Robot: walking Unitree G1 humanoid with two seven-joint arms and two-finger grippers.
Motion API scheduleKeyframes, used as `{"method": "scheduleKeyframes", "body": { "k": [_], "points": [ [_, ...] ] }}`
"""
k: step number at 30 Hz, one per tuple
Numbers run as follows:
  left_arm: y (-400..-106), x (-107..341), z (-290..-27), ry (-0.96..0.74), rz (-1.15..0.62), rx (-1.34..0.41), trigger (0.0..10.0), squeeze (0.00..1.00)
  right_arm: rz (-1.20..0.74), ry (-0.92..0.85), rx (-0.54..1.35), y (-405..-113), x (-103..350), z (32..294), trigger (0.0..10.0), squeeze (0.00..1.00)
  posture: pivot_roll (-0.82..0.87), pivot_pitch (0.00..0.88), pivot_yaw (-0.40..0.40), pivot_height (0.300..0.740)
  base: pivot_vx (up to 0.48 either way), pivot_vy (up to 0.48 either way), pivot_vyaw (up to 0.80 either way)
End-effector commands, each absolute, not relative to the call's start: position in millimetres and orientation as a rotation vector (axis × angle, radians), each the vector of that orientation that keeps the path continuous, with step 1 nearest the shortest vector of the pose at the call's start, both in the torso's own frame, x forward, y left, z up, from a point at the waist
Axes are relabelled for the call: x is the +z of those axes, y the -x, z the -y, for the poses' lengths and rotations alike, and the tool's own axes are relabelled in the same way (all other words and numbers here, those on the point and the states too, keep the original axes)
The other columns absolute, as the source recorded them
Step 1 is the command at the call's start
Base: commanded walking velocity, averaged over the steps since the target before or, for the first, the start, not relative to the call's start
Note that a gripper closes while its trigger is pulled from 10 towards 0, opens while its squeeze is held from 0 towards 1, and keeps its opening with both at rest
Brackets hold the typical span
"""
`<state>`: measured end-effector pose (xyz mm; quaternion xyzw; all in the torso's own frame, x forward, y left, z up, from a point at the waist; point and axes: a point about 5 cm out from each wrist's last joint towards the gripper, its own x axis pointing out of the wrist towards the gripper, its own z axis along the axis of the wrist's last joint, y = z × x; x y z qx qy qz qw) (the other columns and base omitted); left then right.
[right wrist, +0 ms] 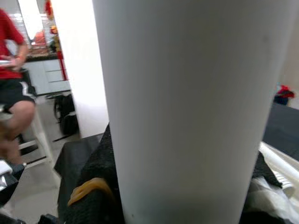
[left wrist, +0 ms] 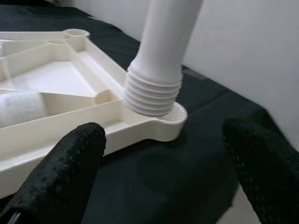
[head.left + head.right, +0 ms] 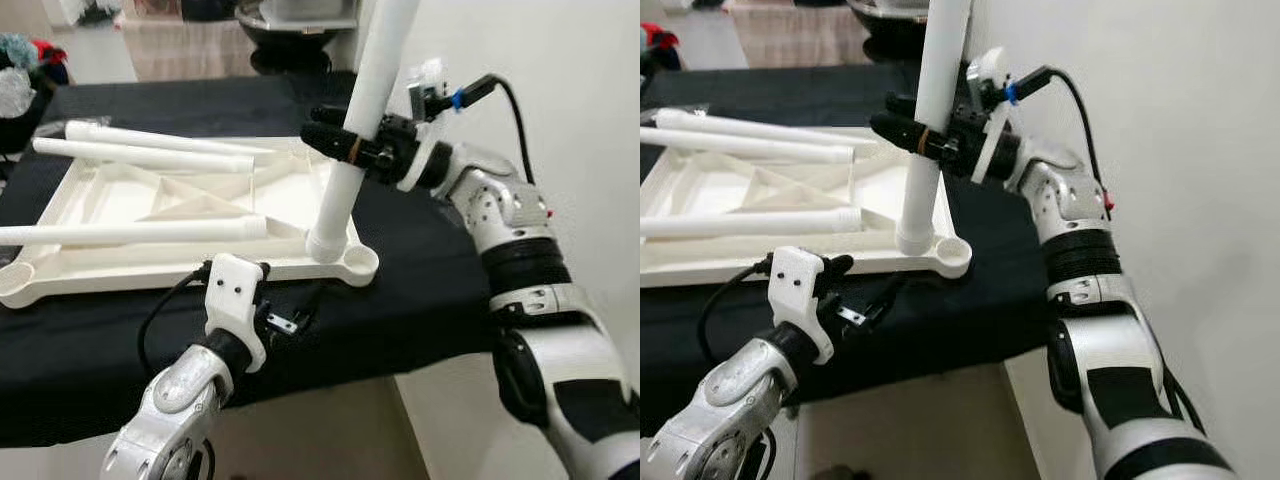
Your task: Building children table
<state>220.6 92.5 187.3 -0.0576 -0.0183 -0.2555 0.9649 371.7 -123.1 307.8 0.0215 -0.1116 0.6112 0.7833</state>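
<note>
White leg (image 3: 365,100) in right hand (image 3: 335,140), seemingly over tabletop (image 3: 150,215) socket.

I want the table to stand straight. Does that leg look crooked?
Yes, a bit. The white leg held by the right gripper leans instead of standing upright, and its screw threads still show above the corner socket of the tabletop.
</note>
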Motion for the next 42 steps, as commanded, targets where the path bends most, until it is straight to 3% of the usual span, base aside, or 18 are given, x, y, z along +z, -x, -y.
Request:
{"method": "scheduleKeyframes", "body": {
  "k": [1, 9, 19, 42],
  "points": [
    [-212.9, 186.6, -87.4, 0.133, 0.017, -0.551, 10.0, 0.00, 0.248, -0.010, 1.325, -373.8, 311.6, 131.4, 10.0, 0.00, 0.11, 0.187, -0.068, 0.740, 0.000, 0.000, 0.00],
    [-196.7, 177.3, -87.4, 0.141, -0.036, -0.574, 10.0, 0.00, 0.144, 0.061, 1.186, -387.0, 299.8, 153.0, 10.0, 0.00, 0.13, 0.215, -0.067, 0.740, 0.000, 0.000, 0.00],
    [-188.6, 177.7, -87.5, 0.140, -0.051, -0.570, 10.0, 0.00, 0.179, 0.048, 1.160, -387.8, 307.4, 169.2, 10.0, 0.00, 0.14, 0.212, -0.066, 0.740, 0.000, 0.000, 0.00],
    [-192.0, 181.6, -86.5, 0.132, -0.032, -0.568, 10.0, 0.00, 0.218, 0.044, 1.265, -385.3, 294.5, 151.4, 10.0, 0.00, 0.14, 0.192, -0.062, 0.740, 0.000, 0.000, 0.00]
  ]
}}
